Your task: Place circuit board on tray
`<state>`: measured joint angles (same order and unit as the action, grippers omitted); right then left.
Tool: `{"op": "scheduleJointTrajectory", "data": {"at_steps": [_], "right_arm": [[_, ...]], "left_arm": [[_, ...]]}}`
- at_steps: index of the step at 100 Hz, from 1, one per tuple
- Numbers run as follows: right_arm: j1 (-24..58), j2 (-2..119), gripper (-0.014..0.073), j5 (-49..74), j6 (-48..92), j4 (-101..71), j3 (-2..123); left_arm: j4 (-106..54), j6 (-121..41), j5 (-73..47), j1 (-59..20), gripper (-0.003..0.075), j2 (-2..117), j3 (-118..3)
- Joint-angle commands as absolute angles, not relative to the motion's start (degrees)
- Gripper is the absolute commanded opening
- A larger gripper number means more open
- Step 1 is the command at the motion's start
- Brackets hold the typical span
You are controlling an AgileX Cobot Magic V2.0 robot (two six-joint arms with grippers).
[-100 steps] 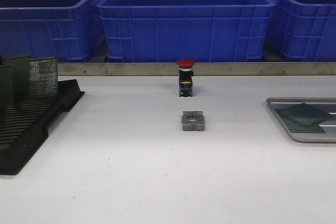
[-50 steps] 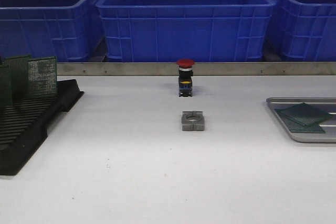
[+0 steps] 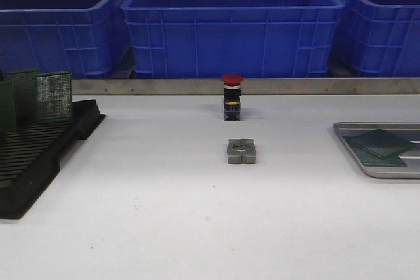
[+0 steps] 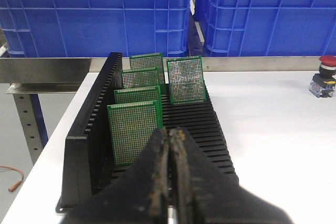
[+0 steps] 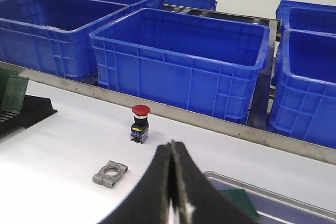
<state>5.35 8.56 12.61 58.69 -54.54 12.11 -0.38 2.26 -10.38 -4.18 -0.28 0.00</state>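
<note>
Several green circuit boards (image 4: pixel 134 132) stand upright in a black slotted rack (image 4: pixel 89 129) at the table's left; they also show in the front view (image 3: pixel 54 95). The silver-grey tray (image 3: pixel 367 125) lies at the table's right with two green boards (image 3: pixel 379 142) flat on it. My left gripper (image 4: pixel 170 131) is shut and empty, well short of the rack, pointing toward it. My right gripper (image 5: pixel 171 144) is shut and empty, held high and back, short of the tray. Neither gripper shows in the front view.
A red-capped push button (image 3: pixel 231 96) and a grey metal clamp block (image 3: pixel 241 151) sit mid-table. Big blue crates (image 3: pixel 233 27) stand behind a metal rail at the back. The rack (image 3: pixel 39 155) fills the left edge.
</note>
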Motion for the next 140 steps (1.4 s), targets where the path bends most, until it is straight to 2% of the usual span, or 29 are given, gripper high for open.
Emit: {"op": "scheduleJointTrajectory", "data": {"at_steps": [1,66,83,93,105,117,124,140], "right_arm": [[5.5,9.2,-0.0113,10.4,59.2,-55.3,13.6],[5.5,9.2,-0.0113,10.4,59.2,-55.3,13.6],[5.1,9.2,-0.0113,4.0,58.1,-53.4,12.4],[3.1,9.2,-0.0113,-2.7,46.1,-38.9,9.8],[-0.8,6.5,-0.0113,-7.7,14.3,-11.5,5.1],[-4.4,1.1,-0.0113,-8.3,-7.6,6.7,-0.3],[-4.8,-2.5,-0.0113,-3.0,-11.4,10.6,-0.9],[-4.5,-2.2,-0.0113,-3.4,-9.4,10.6,-0.9]], "left_arm": [[-1.0,2.3,-6.3,-4.0,-0.002,-2.0,2.8],[-1.0,2.3,-6.3,-4.0,-0.002,-2.0,2.8],[-1.0,2.3,-6.3,-4.0,-0.002,-2.0,2.8],[-1.0,2.3,-6.3,-4.0,-0.002,-2.0,2.8],[-1.0,2.3,-6.3,-4.0,-0.002,-2.0,2.8],[-1.0,2.3,-6.3,-4.0,-0.002,-2.0,2.8],[-1.0,2.3,-6.3,-4.0,-0.002,-2.0,2.8],[-1.0,2.3,-6.3,-4.0,-0.002,-2.0,2.8]]}}
